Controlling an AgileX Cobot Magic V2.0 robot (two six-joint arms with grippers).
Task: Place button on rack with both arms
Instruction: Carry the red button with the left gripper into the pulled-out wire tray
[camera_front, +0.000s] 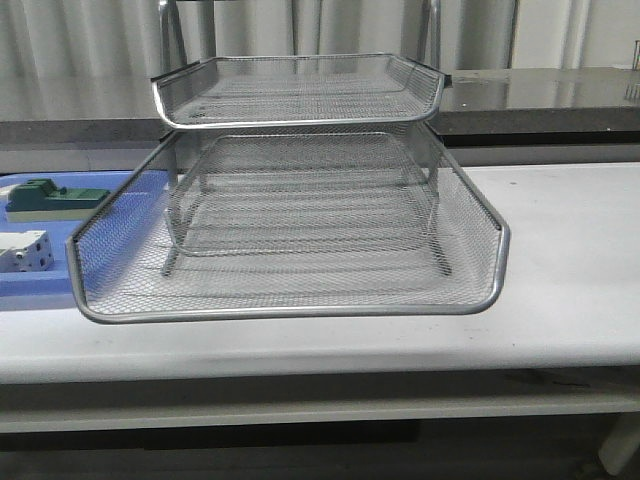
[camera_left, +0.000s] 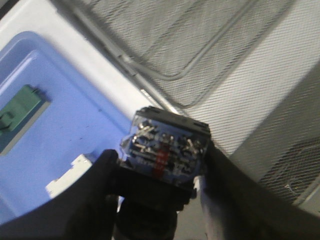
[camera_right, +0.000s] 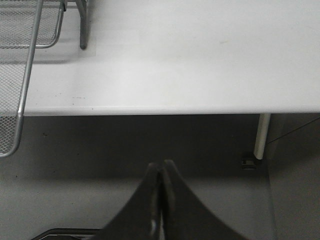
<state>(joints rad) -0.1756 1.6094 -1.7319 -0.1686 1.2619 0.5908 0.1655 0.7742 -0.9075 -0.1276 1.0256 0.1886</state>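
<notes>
One button (camera_left: 165, 150) within left end effector (camera_left: 160, 187)

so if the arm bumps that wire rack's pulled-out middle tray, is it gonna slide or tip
The rack looks light: thin open mesh on slim frame legs, so a bump would probably scoot it on the smooth white table. Its middle tray sticks out well past the legs, so downward pressure on that front lip might tilt it. The mesh may flex a little.

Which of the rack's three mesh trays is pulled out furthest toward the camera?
The middle tray: its front rim sticks out furthest, while the bottom tray and the top tray sit further back.
</notes>
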